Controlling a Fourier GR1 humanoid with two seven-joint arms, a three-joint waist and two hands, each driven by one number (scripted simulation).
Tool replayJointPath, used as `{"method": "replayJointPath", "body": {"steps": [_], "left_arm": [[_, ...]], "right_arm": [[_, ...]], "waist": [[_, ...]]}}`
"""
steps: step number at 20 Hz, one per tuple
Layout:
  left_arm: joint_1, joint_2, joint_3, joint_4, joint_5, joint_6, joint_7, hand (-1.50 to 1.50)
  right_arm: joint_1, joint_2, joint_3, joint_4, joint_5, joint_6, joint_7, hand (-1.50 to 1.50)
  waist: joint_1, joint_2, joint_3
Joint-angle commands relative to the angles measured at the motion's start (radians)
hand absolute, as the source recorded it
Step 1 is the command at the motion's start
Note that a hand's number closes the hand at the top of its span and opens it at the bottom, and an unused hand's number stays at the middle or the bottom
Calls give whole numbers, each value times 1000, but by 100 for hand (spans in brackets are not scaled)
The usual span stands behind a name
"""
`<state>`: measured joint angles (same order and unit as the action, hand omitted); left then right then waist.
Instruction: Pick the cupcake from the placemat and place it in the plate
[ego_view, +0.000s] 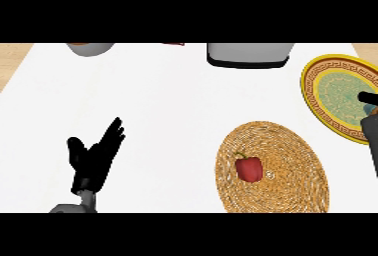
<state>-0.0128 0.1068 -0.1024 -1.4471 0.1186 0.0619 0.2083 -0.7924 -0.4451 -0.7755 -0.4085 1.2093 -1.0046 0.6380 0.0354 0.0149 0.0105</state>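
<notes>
A white tabletop (162, 100) fills the view, with strips of light wood showing at its far left and far right corners. On its near right part lies a round woven placemat (295, 150) of straw-coloured coils, and the thing lying on it is a red bell pepper (249, 169) with a short green stem, set left of the mat's middle with the stem end pointing away from the robot. A small pale spot (271, 175) shows on the weave just beside the pepper; what it is cannot be told. Beyond the placemat and to its right, apart from it, stands a plate (336, 90) with a yellow rim, a dark red band of key-pattern ornament and a pale green patterned centre; the view's right edge cuts it off. The right robot hand (368, 97) shows only as a black part at that edge, over the plate's right side, and whether it is wide, narrow or holding something cannot be told. The left robot hand (94, 157) rests at the lower left, spread wide with fingers up, holding nothing. At the far edge stand a grey round vessel (90, 48) and a pale grey container (247, 52) with a dark base
</notes>
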Motion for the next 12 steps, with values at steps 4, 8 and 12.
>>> {"method": "replayJointPath", "body": {"steps": [4, 8, 12], "left_arm": [[8, 3, 3, 12, 15, -18, 20, 0], [50, 14, 13, 33, 13, -29, -17, 0], [8, 2, 17, -1, -8, 20, 36, 0]], "right_arm": [[4, 14, -59, -94, -284, -20, -378, -150], [54, 53, -107, -224, -478, -51, -562, -150], [137, 65, -157, -298, -683, 8, -723, -150]], "waist": [[-1, 2, -1], [-19, -6, -3], [-26, -9, -6]]}}
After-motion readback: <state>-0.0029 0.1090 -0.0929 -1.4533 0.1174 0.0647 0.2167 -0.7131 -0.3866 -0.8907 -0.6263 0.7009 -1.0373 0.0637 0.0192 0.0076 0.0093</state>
